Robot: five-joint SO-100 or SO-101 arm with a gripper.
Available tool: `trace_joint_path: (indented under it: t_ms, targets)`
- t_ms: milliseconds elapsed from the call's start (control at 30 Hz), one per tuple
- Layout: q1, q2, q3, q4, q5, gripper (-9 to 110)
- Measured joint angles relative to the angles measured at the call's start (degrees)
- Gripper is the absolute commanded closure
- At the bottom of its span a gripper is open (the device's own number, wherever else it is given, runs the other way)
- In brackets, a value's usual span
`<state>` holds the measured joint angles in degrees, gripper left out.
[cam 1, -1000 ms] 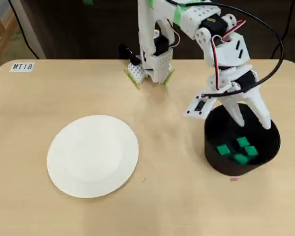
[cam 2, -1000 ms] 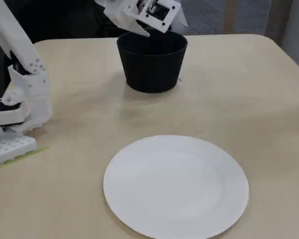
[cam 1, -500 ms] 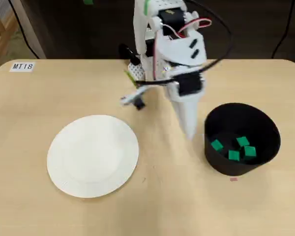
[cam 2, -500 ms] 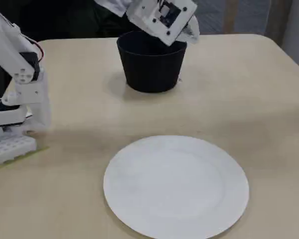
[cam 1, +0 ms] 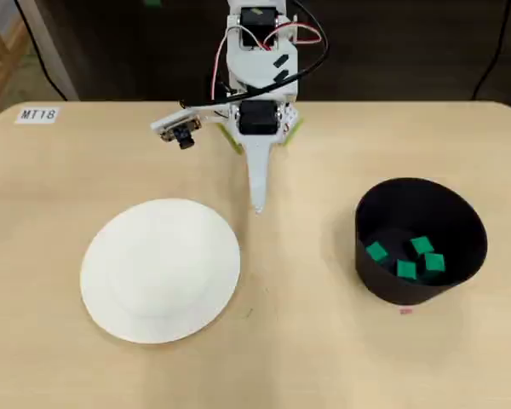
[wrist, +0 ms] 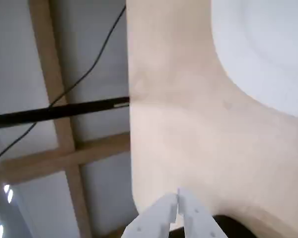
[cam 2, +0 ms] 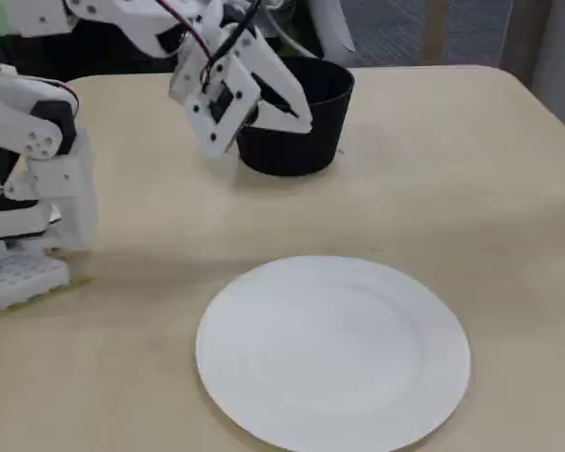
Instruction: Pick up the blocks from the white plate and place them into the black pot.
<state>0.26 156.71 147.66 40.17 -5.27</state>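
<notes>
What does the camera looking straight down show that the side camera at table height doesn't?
Only the overhead view looks into the black pot, where four green blocks lie on its bottom, and it shows a small MT18 label at the table corner. Only the fixed view shows the pot's tall outer wall from the side and the arm's base up close. Both show the bare white plate and the gripper, shut and holding nothing, between plate and pot.
</notes>
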Motion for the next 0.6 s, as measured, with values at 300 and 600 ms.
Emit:
trace_joint_path:
  t_ms: [300,600]
  targets:
    - [1.1,15.6,14.2,1.6,-0.5,104]
    - [3.4,28.9,24.4,6.1,-2.8,104]
